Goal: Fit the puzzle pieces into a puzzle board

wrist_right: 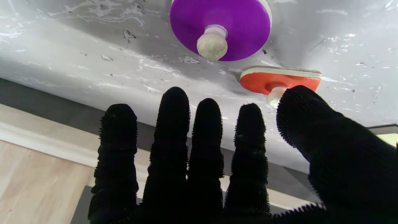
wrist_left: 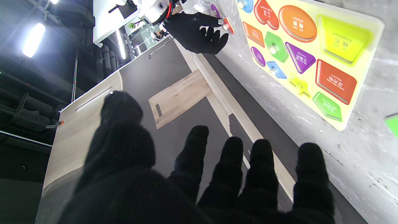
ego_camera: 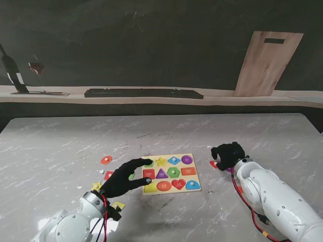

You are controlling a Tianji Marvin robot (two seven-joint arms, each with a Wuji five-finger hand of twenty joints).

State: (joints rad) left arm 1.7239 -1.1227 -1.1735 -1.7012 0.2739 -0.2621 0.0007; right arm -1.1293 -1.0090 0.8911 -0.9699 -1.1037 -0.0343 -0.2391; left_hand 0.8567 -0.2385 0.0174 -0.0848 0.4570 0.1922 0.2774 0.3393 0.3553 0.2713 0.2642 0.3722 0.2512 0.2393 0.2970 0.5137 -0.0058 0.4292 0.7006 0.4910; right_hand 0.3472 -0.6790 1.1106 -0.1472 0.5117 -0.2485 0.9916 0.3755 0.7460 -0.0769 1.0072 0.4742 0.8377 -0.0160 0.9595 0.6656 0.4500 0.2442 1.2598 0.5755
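Nearby, orange piece (wrist_right: 279,81) beside purple piece (wrist_right: 220,28); fingers (wrist_right: 174,124) spread.

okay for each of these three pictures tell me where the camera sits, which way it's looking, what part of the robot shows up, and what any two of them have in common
Stand view: above the shoulders, looking down at the table and puzzle board; both arms show, left hand at the board's left edge, right hand to its right.
Left wrist view: looks along spread fingers across the board toward the right hand.
Right wrist view: close to the table, fingers in front of a purple round piece and a red piece.
Shared: stand and left wrist views both show the board and right hand.
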